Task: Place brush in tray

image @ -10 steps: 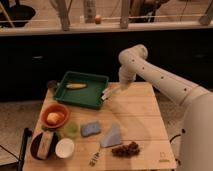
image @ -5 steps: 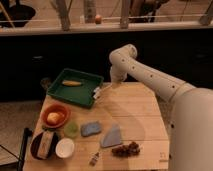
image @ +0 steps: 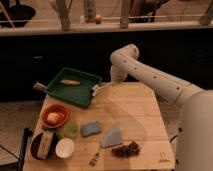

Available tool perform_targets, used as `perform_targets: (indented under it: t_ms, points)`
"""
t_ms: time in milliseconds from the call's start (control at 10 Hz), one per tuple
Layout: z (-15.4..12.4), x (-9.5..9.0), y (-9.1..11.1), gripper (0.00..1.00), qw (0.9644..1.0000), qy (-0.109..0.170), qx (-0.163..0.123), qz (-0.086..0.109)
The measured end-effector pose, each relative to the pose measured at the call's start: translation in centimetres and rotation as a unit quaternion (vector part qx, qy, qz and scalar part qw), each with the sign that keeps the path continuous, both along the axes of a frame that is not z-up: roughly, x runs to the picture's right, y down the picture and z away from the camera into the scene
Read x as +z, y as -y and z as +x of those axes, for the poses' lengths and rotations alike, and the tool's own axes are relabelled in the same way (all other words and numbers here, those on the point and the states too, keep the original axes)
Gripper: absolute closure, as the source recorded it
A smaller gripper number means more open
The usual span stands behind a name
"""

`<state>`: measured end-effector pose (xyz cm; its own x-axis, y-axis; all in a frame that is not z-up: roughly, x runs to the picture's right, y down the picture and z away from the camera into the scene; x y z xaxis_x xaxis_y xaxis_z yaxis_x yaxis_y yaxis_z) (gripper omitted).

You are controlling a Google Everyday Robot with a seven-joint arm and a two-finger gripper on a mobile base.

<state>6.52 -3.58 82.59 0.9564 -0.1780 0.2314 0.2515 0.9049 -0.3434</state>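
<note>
The claw (image: 106, 86) is hanging beside the right rim of the tray (image: 60, 92), gripping the brush (image: 97, 89). The brush is sticking out from the claw, over that rim.

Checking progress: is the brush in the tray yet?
Not yet: the brush is at the right rim of the tray, just below the gripper.

Gripper (image: 103, 87) hangs at the right rim of the tray (image: 78, 93), whose floor lies open save 1 yellow item (image: 70, 82).
</note>
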Motion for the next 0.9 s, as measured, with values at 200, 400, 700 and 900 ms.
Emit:
perform_targets:
  t_ms: [200,400,700,900]
  points:
    - [0.4,-2.7,1.7,0.99,0.9994,0.004,0.005,0.033]
    - [0.0,-4.5,2.8,0.99,0.9982,0.017,0.0,0.058]
    - [-1.1,-4.9,3.0,0.99,0.9971,0.032,-0.011,0.068]
    - [-1.8,-4.9,3.3,0.99,0.9967,0.041,-0.019,0.068]
